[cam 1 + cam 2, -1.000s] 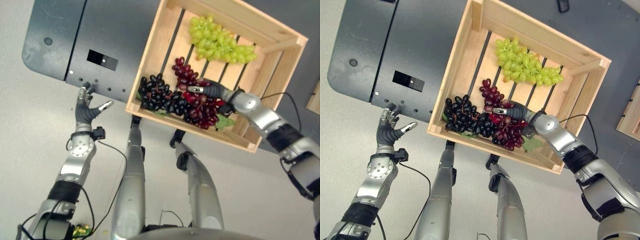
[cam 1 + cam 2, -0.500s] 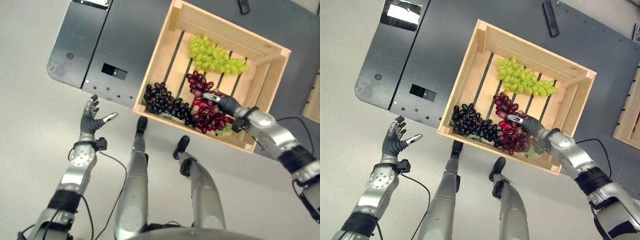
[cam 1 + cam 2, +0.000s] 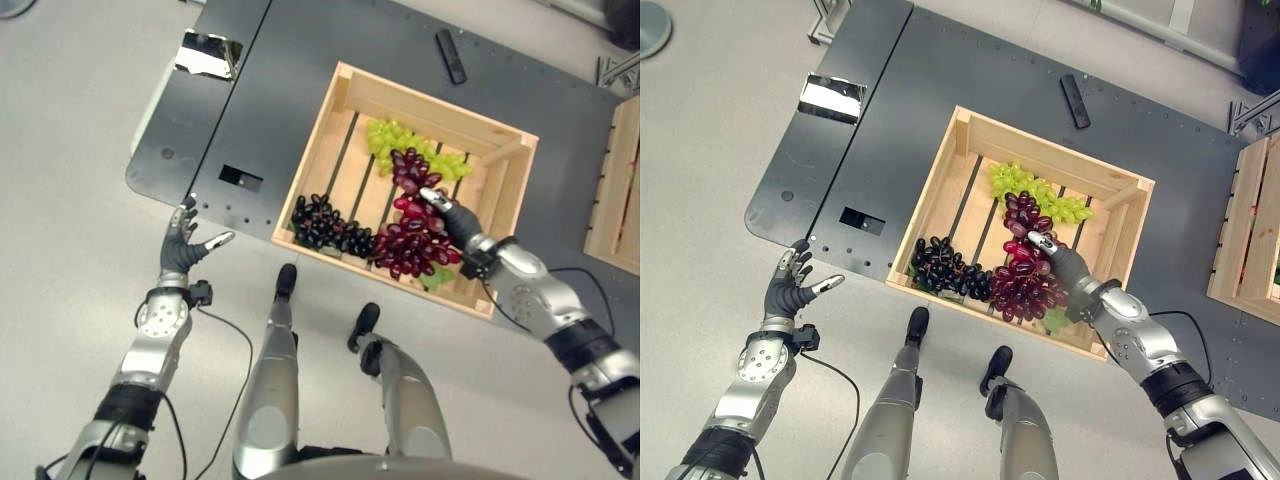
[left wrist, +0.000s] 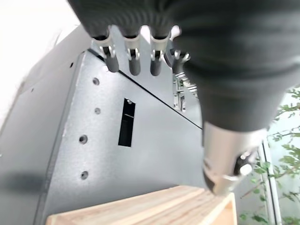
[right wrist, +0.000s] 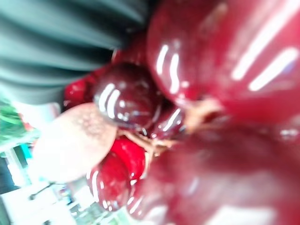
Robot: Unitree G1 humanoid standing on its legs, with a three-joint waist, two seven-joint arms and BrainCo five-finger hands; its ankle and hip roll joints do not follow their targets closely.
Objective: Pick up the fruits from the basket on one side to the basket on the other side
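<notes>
Dark tabletop under wooden crate [image 3: 970, 135]. Right hand [image 3: 1072, 277], fingers curled into red grapes [image 3: 1025, 280] at crate's 5 o'clock; wrist view pressed against glossy red berries. Black grapes [image 3: 945, 265] at 7, green grapes [image 3: 1025, 187] at 12. Left hand [image 3: 788, 292], fingers spread, hovering off tabletop's 8 o'clock edge. Second crate [image 3: 1240, 230] at 3 o'clock.

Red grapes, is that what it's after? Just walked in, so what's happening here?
Yes. The right robot hand is in the wooden crate, closed on the red grapes. Black grapes and green grapes lie in the same crate. The left robot hand hangs open, holding nothing. A second crate sits at the robot's right.
</notes>
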